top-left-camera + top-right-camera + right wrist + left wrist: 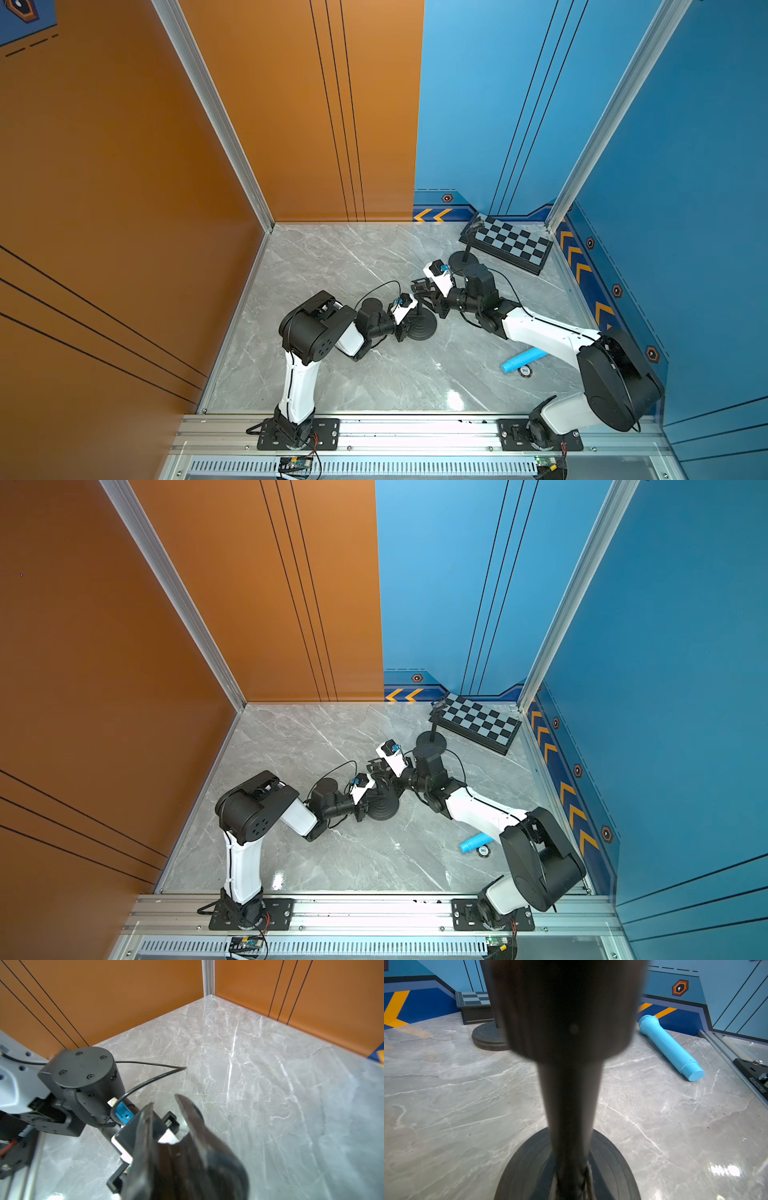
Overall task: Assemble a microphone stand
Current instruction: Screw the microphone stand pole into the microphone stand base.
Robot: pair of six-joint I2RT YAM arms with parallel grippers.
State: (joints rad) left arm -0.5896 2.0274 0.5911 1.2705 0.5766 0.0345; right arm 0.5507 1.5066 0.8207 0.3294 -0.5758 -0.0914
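A black round stand base (426, 328) sits mid-table with a thin black pole (420, 311) rising from it. My left gripper (406, 329) is shut on the pole low down. In the left wrist view the pole (571, 1105) fills the centre above the base (525, 1167). My right gripper (423, 291) is closing on the black forked microphone clip (187, 1142) at the pole's top. A blue microphone (524, 360) lies on the table to the right, also seen in the left wrist view (670, 1047).
A second black stand (464, 261) with pole and clip stands at the back right, in front of a tilted chessboard (513, 243). A small round disc (525, 370) lies beside the microphone. Orange and blue walls enclose the marble table (332, 374).
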